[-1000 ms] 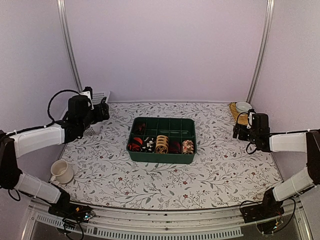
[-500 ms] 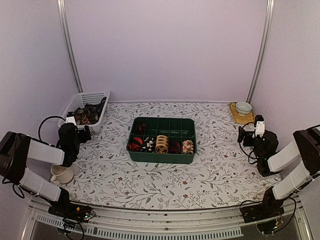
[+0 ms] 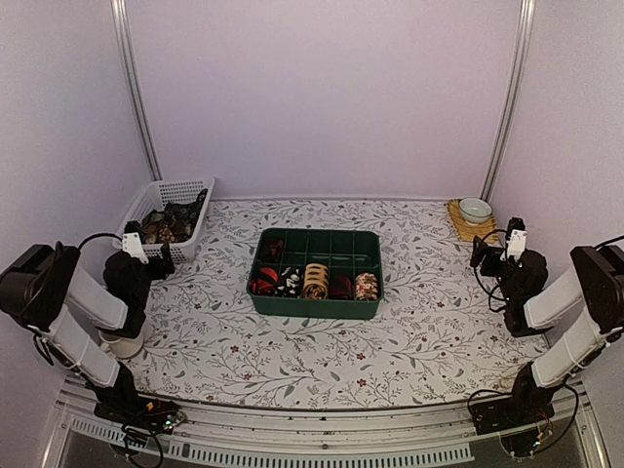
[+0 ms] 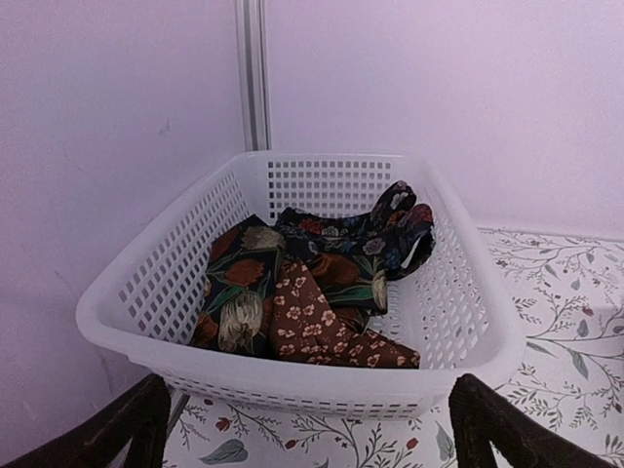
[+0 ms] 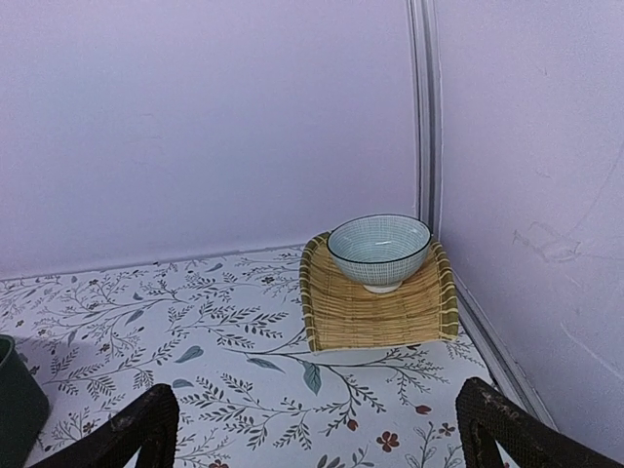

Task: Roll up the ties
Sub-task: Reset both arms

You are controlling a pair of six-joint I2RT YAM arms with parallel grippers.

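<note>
White plastic lattice formed the basket (image 4: 292, 375) at the far left corner of the table, and the loose ties (image 4: 312, 292) lay heaped inside it, dark floral cloth and a brown one with small pale flowers, none of them rolled. The left gripper (image 4: 310, 414) hung just in front of the basket's near wall, pointed at it, its jaws spread wide with nothing between them. A pale mug (image 3: 124, 343) stood beside the left arm near the table's front edge.

At the middle of the leaf-printed tablecloth (image 3: 292, 361) sat the green tray (image 3: 312, 310), divided into compartments. Rolled ties (image 3: 314, 281) filled its near row, five rolls side by side, from red-and-black on the left to a flowered one on the right.

The right gripper (image 5: 317, 429) was held low over the cloth at the right side, well apart from the tray, jaws likewise wide and empty. It faced a blue-patterned bowl (image 5: 378, 249) resting on a woven bamboo mat (image 5: 380, 317) in the far right corner.
</note>
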